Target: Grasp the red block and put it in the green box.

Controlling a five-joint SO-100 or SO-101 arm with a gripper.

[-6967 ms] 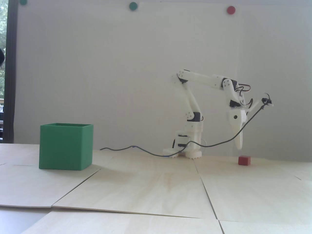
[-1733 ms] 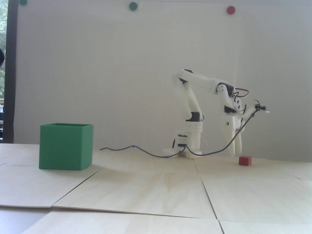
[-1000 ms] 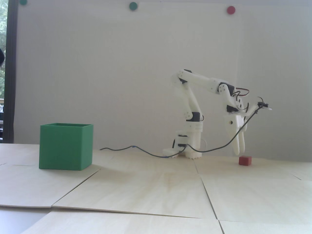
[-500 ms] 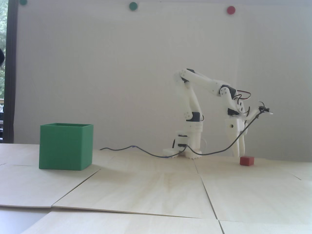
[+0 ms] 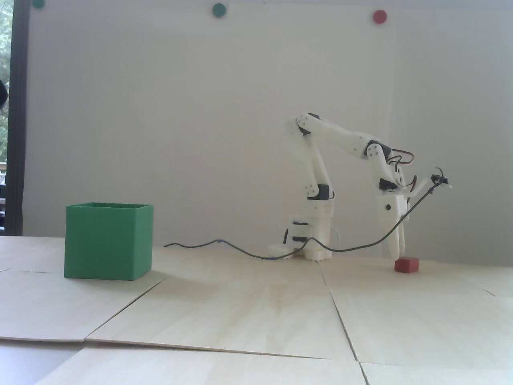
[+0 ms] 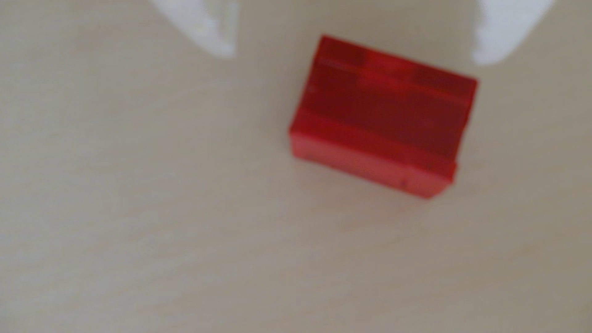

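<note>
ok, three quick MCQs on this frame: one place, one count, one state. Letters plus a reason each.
1. In the fixed view, the red block lies:
A. inside the green box
B. on the table right of the arm base
C. on top of the box

2. Round dots on the wall:
A. two green, one red
B. one green, two red
C. three red

3. The tool is:
A. shut on the block
B. open, block on the table
C. open, block lifted

Answers: 1 B, the block rests on the wood far right of the box. 2 A, green, green, red along the top. 3 B, the wrist view shows both fingertips apart, neither clamping the block.
</note>
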